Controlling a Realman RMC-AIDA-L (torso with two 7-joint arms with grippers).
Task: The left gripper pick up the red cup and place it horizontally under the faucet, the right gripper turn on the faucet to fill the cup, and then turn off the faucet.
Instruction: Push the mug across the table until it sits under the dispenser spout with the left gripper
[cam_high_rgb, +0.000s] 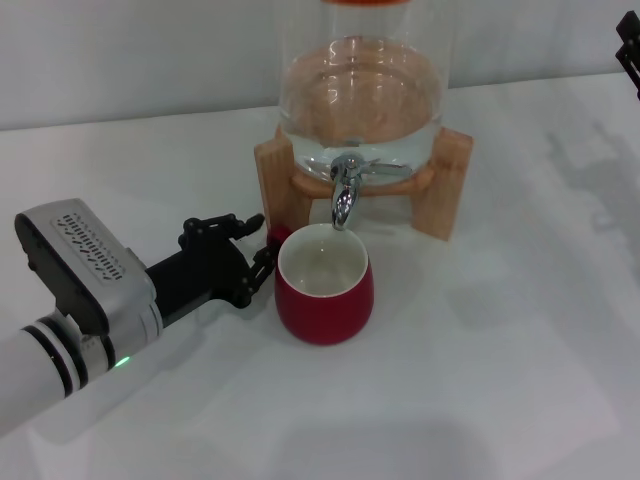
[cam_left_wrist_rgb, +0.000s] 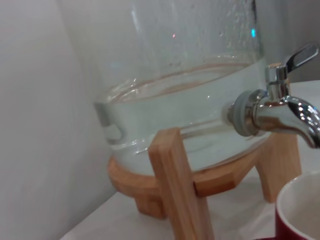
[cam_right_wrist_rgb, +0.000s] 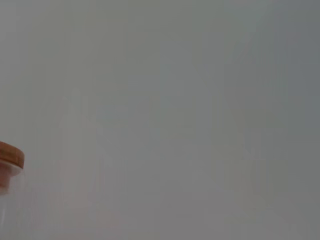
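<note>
One red cup (cam_high_rgb: 324, 290) stands under the faucet (cam_high_rgb: 344, 195); left end effector (cam_high_rgb: 258, 250) grips its handle.

Red cup (cam_high_rgb: 325, 288) under faucet (cam_high_rgb: 345, 196)

A plain test bench or lab setup: a bare white table (cam_high_rgb: 480, 380) against a blank pale wall (cam_right_wrist_rgb: 175, 100), with a glass water dispenser (cam_high_rgb: 362, 85) on a wooden stand (cam_high_rgb: 445, 185) and a red cup

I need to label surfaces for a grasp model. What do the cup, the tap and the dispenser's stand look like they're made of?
Red cup: likely glazed ceramic, with a glossy red outside and white inside. Faucet: polished metal, probably chrome-plated, with mirror-like reflections. Stand: light, unpainted wood with visible grain and a matte finish.
</note>
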